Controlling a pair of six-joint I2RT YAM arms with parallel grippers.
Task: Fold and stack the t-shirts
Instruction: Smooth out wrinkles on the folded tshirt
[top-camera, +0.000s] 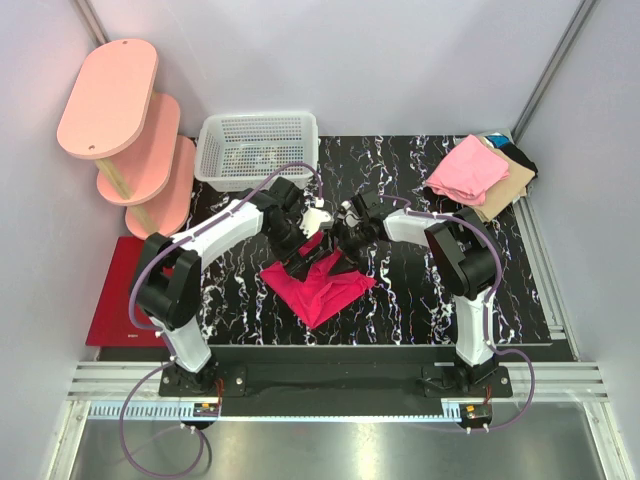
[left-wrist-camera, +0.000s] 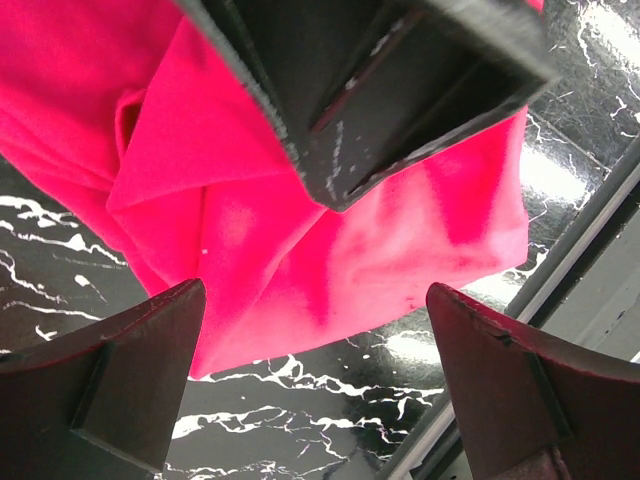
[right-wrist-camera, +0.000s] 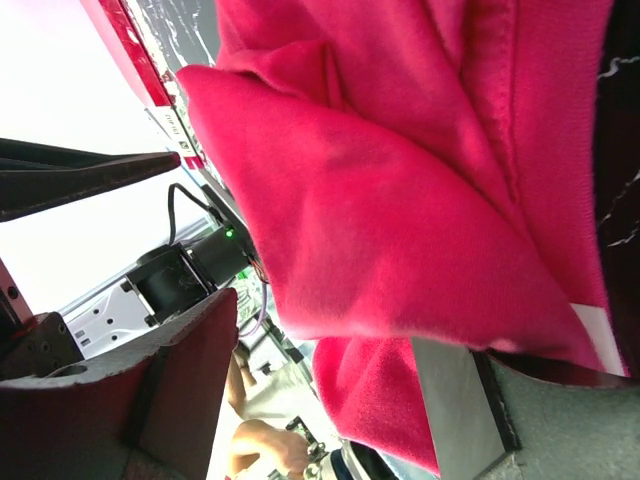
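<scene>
A bright magenta-red t-shirt (top-camera: 320, 287) lies crumpled on the black marbled table, with its far corner raised between the two grippers. My left gripper (top-camera: 303, 250) hovers over that far edge. In the left wrist view it (left-wrist-camera: 330, 400) is open with nothing between its fingers (left-wrist-camera: 130, 380), and the shirt (left-wrist-camera: 300, 240) lies just beyond them. My right gripper (top-camera: 338, 245) faces it from the right. In the right wrist view its jaws (right-wrist-camera: 330, 330) stand wide apart and the shirt (right-wrist-camera: 400, 200) drapes over one finger (right-wrist-camera: 560, 420). Folded light pink (top-camera: 465, 170), tan (top-camera: 508, 185) and black/teal (top-camera: 518, 155) shirts are stacked at the back right.
A white mesh basket (top-camera: 258, 150) stands at the back, left of centre. A pink tiered shelf (top-camera: 125, 130) stands at the far left. A flat dark red mat (top-camera: 112, 295) lies beside the table's left edge. Metal rails (top-camera: 535, 250) run along the table's right side.
</scene>
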